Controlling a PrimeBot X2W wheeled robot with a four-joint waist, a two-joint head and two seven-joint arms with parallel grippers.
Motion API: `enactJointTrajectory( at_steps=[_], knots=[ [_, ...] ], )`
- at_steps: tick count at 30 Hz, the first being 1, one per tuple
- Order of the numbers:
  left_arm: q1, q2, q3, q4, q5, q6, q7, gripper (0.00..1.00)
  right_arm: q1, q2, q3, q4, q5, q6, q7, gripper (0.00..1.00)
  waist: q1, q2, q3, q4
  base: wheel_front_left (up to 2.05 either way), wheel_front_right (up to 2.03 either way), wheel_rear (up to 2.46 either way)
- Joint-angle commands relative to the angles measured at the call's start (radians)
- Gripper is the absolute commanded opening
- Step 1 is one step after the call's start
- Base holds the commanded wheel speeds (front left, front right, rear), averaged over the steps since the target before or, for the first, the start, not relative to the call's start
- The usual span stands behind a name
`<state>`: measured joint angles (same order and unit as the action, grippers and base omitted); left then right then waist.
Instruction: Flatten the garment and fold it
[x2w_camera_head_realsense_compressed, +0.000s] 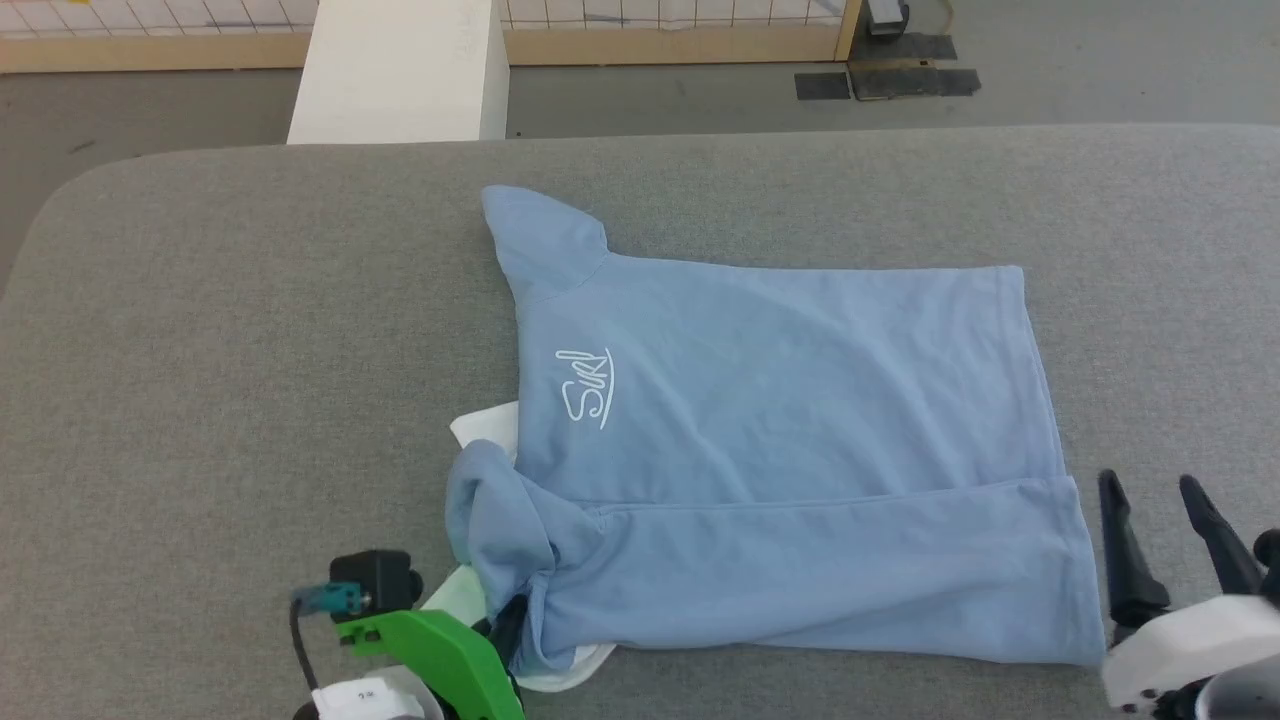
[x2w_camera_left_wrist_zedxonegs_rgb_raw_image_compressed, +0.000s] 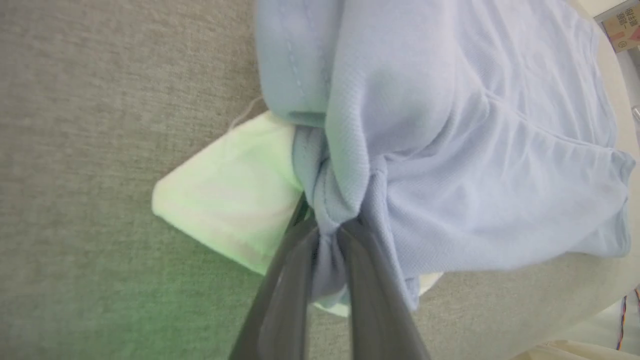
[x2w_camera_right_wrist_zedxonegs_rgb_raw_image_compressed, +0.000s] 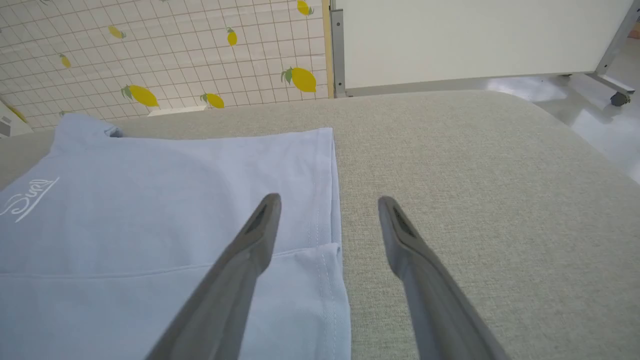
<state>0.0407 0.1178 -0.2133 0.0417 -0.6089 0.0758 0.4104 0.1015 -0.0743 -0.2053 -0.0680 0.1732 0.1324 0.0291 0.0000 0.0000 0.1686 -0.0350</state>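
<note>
Mid-fold: left end effector (x2w_camera_left_wrist_zedxonegs_rgb_raw_image_compressed: 329, 232) clamps the shirt (x2w_camera_head_realsense_compressed: 780, 400) at its bunched shoulder (collar end); right end effector (x2w_camera_right_wrist_zedxonegs_rgb_raw_image_compressed: 327, 212), open, is beside the hem and should grip next.

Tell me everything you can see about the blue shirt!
The shirt is light blue, soft fabric, with a white script logo on the chest and white collar lining peeking out. It lies mostly flat on the grey table, collar end to the left, hem to the right. Its near side is folded over, and one sleeve sticks out on the far side. The left gripper pinches bunched fabric near the collar; the open right gripper is by the hem.
</note>
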Motion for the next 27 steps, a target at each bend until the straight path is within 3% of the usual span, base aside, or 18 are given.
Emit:
enactJointTrajectory(
  at_steps=[1,5,9,16,22,23,24,25,27],
  knots=[
    [0.015,-0.001,0.006,-0.016,-0.008,0.006,-0.008,0.00,-0.014,-0.006,-0.018,0.000,0.025,-0.002,0.067,1.00,0.0000,0.0000,-0.002,0.003,0.00,0.00,0.00],
    [0.032,-0.003,-0.006,-0.057,-0.007,0.009,-0.004,0.00,-0.005,-0.004,-0.075,0.002,0.064,-0.002,0.310,1.00,0.0000,0.0000,-0.002,0.013,0.00,0.00,0.00],
    [0.029,-0.008,-0.018,-0.074,-0.008,0.011,0.000,0.00,0.003,0.000,-0.098,-0.005,0.085,-0.002,0.463,1.00,0.0000,0.0000,0.009,0.024,0.00,0.00,0.00],
    [0.007,-0.009,-0.023,-0.073,-0.011,0.008,-0.002,0.00,0.020,0.018,-0.104,0.016,0.106,-0.002,0.602,1.00,0.0000,0.0000,0.032,0.037,0.00,0.00,0.00],
    [-0.011,-0.006,-0.019,-0.066,-0.013,0.011,-0.003,0.00,0.002,0.023,-0.086,0.075,0.118,-0.002,0.631,1.00,0.0000,0.0000,0.043,0.037,0.00,0.00,0.00],
    [-0.013,-0.006,-0.018,-0.065,-0.014,0.011,-0.004,0.00,-0.004,0.023,-0.086,0.089,0.121,-0.002,0.627,0.69,0.0000,0.0000,0.044,0.036,0.00,0.00,0.00],
    [-0.015,-0.006,-0.017,-0.064,-0.015,0.012,-0.005,0.00,-0.013,0.024,-0.084,0.107,0.121,-0.002,0.620,0.22,0.0000,0.0000,0.045,0.035,0.00,0.00,0.00],
    [-0.016,-0.007,-0.015,-0.063,-0.017,0.013,-0.006,0.00,-0.021,0.024,-0.085,0.121,0.123,-0.002,0.613,0.00,0.0000,0.0000,0.045,0.034,0.00,0.00,0.00],
    [-0.020,-0.007,-0.012,-0.060,-0.021,0.014,-0.008,0.00,-0.035,0.024,-0.079,0.144,0.121,-0.002,0.604,0.00,0.0000,0.0000,0.045,0.032,0.00,0.00,0.00]
  ],
)
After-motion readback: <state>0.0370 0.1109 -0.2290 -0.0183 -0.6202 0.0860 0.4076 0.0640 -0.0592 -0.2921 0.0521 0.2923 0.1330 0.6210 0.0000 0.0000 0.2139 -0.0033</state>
